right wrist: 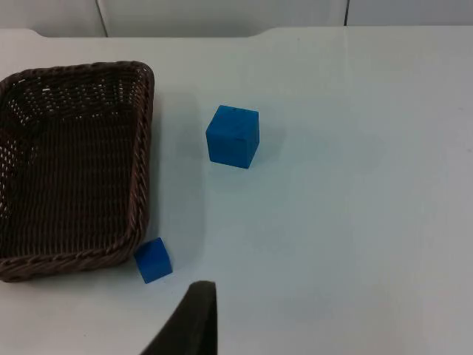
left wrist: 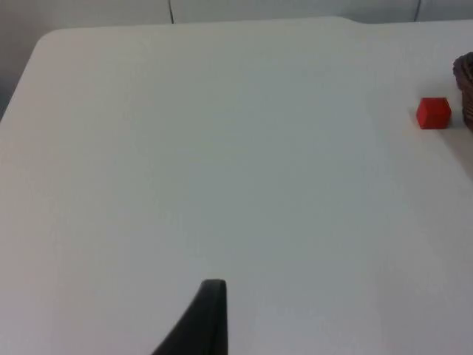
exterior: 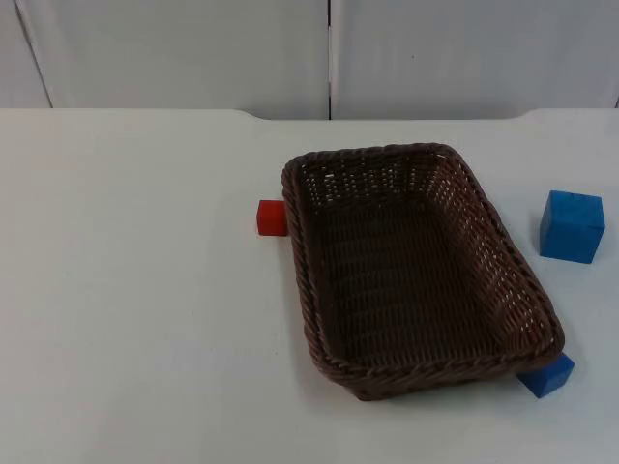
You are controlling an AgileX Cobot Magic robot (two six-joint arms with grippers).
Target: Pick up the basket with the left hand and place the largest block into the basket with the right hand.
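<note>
You have the white table top (exterior: 135, 290) with the brown woven wicker basket (exterior: 416, 266) resting right of centre, its long axis running from the far wall toward the near edge, slightly skewed. The large blue cube (exterior: 572, 226) sits to its right, apart from the rim. The small blue block (exterior: 545, 374) touches the basket's near right corner; the small red block (exterior: 272, 217) touches its left side. You cannot tell whether either gripper's fingers are apart: one black fingertip (left wrist: 203, 318) hangs over bare table well left of the red block, the other fingertip (right wrist: 191, 319) near the small blue block.
</note>
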